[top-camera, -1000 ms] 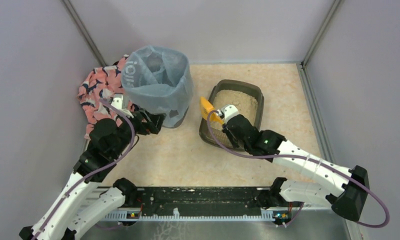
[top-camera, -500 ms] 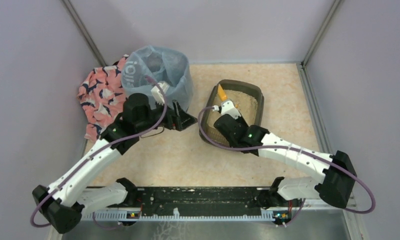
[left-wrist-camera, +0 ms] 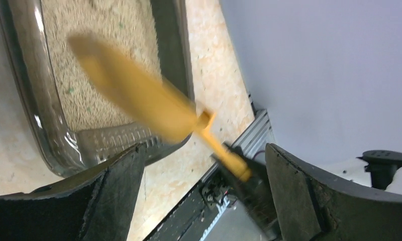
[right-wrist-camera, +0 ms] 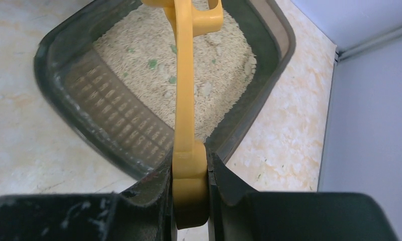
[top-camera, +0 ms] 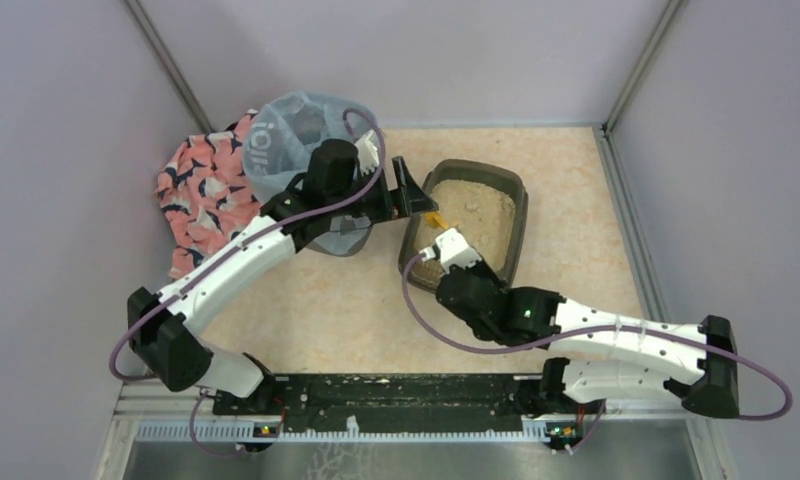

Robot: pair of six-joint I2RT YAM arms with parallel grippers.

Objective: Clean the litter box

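Where the litter box (top-camera: 520,214) lies: right of the table's centre, just beside the bin, holding beige litter with green specks (right-wrist-camera: 152,64).
Right gripper (right-wrist-camera: 190,173): pressed tight on the handle of the yellow scoop (right-wrist-camera: 185,90), which reaches out over the litter.
Left gripper (left-wrist-camera: 205,155): fingers spread wide, pinching nothing, at the tray's left rim; the scoop shows blurred between them.
Bin (top-camera: 286,140): lined with a light blue bag; the left arm crosses over it and hides its right side.
Pink patterned cloth (top-camera: 201,190): bunched against the bin's left side.
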